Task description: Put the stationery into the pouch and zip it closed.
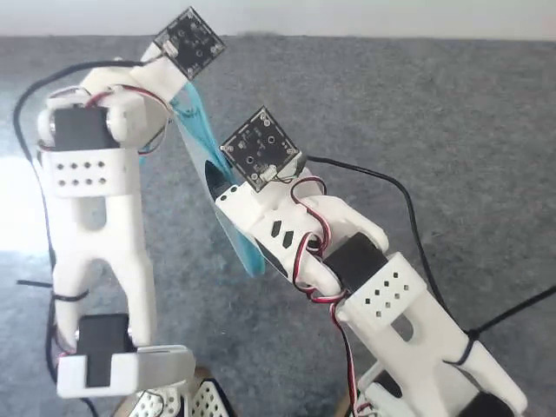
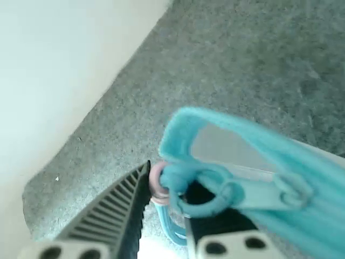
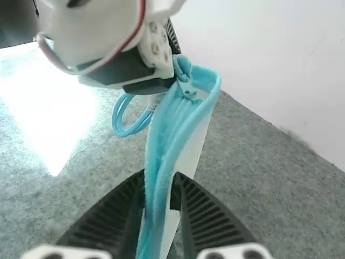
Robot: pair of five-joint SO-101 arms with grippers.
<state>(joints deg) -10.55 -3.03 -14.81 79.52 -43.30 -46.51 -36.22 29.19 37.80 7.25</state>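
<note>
Holding pouch (image 1: pixel 195 126) up in air between both claws, with grey table (image 1: pixel 452 113) lying below pouch. Left gripper (image 2: pixel 167 195) is pinching pouch's zipper end, beside slider (image 2: pixel 288 189) and cord loop (image 3: pixel 128 116). Right gripper (image 3: pixel 160 208) is pressing together on pouch's same zipper edge, about midway along. Whether zip is fully shut, cannot tell.

Risk, as judged: thin fabric slipping from right pinch if arms are pulling unevenly — pouch then swinging from left claw, contents spilling if mouth is gaping.
</note>
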